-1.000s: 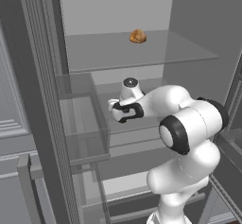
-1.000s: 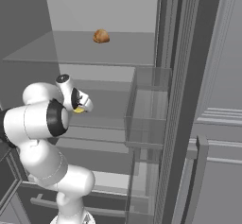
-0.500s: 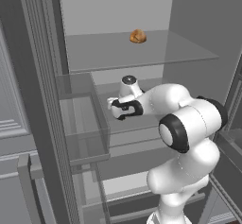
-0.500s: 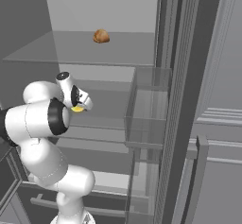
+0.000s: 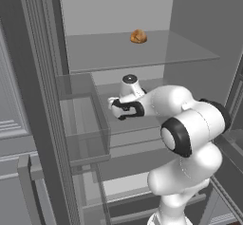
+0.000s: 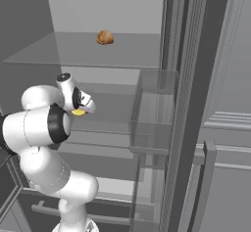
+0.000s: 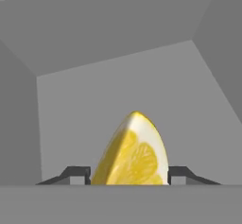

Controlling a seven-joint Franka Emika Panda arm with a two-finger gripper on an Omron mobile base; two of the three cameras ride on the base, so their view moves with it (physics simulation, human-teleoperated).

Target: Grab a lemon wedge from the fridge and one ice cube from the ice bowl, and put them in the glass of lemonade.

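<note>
Tool (image 7: 128,178) inside fridge (image 5: 114,10), fingertips (image 7: 78,175) flanking lemon wedge (image 7: 132,152); grasp cannot be confirmed.

txt: none legible | labels/brands: none | nos/signs: none

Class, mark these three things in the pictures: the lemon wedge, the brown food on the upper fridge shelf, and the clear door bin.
lemon wedge (image 7: 132,154), hand view, cut face.
brown food (image 5: 138,36), left base view, its middle.
door bin (image 6: 152,123), right base view, clear front wall.
</note>
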